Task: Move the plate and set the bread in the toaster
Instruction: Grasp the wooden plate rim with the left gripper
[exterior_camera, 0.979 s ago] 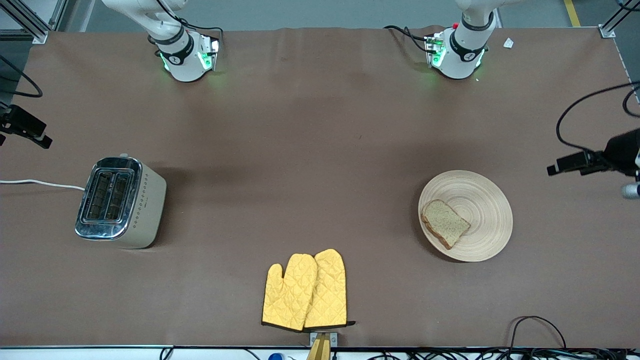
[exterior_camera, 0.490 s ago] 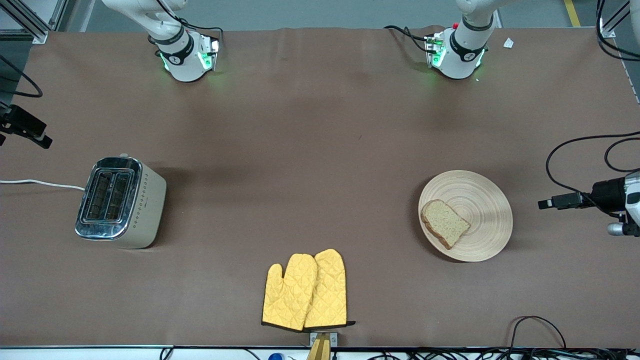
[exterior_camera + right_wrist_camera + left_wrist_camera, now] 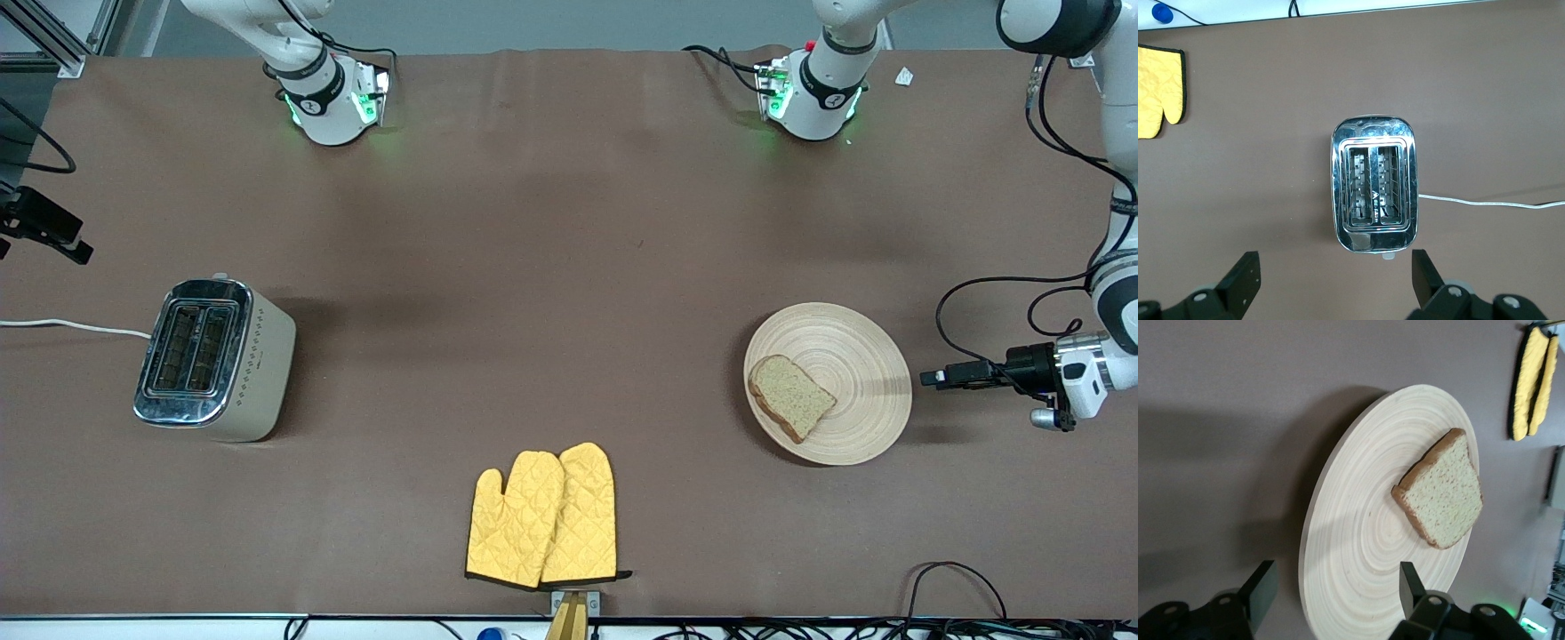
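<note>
Front view high over table, left wrist close on plate (image 3: 1358, 540) — right wrist above toaster (image 3: 1373, 183).

Count: one plate (image 3: 853, 351), one bread (image 3: 791, 396) slice, one toaster (image 3: 213, 357). Two yellow oven mitts (image 3: 544, 517). Two grippers: left gripper (image 3: 932, 377), right gripper (image 3: 1331, 277).

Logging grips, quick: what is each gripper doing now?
Left gripper: open, holding nothing, beside the plate.
Right gripper: open, empty, above the toaster.

Yellow oven mitts (image 3: 542, 517) side by side, near front table (image 3: 569, 267) edge.
</note>
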You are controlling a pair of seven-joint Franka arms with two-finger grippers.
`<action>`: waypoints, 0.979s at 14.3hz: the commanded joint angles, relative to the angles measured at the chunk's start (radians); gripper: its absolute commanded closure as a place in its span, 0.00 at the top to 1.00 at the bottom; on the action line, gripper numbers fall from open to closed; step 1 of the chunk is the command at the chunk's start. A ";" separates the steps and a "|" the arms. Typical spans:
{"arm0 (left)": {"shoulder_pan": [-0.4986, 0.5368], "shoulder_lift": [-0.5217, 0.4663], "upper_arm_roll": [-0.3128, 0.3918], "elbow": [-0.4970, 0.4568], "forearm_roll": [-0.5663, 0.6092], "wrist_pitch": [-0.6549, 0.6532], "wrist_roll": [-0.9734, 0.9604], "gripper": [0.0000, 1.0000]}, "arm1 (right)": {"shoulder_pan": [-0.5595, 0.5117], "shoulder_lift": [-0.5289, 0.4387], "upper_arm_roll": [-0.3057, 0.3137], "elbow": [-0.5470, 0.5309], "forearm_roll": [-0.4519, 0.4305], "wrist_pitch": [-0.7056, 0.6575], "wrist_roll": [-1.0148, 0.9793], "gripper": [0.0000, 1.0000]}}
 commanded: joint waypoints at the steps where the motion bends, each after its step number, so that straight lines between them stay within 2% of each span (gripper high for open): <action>1: 0.011 0.050 -0.008 0.026 -0.053 -0.008 0.048 0.73 | -0.003 -0.006 0.003 -0.007 0.001 -0.001 0.008 1.00; 5: 0.019 0.078 -0.008 0.026 -0.068 -0.008 0.068 0.64 | -0.003 -0.006 0.003 -0.007 0.001 -0.001 0.008 1.00; 8: 0.019 0.092 -0.008 0.026 -0.068 -0.008 0.091 0.52 | -0.003 -0.006 0.003 -0.007 0.001 -0.001 0.008 1.00; 11: 0.025 0.104 -0.008 0.026 -0.068 -0.009 0.115 0.36 | -0.003 -0.004 0.002 -0.007 0.001 -0.001 0.008 1.00; 14: 0.032 0.109 -0.008 0.026 -0.073 -0.011 0.124 0.33 | -0.003 -0.006 0.003 -0.007 0.001 -0.001 0.008 1.00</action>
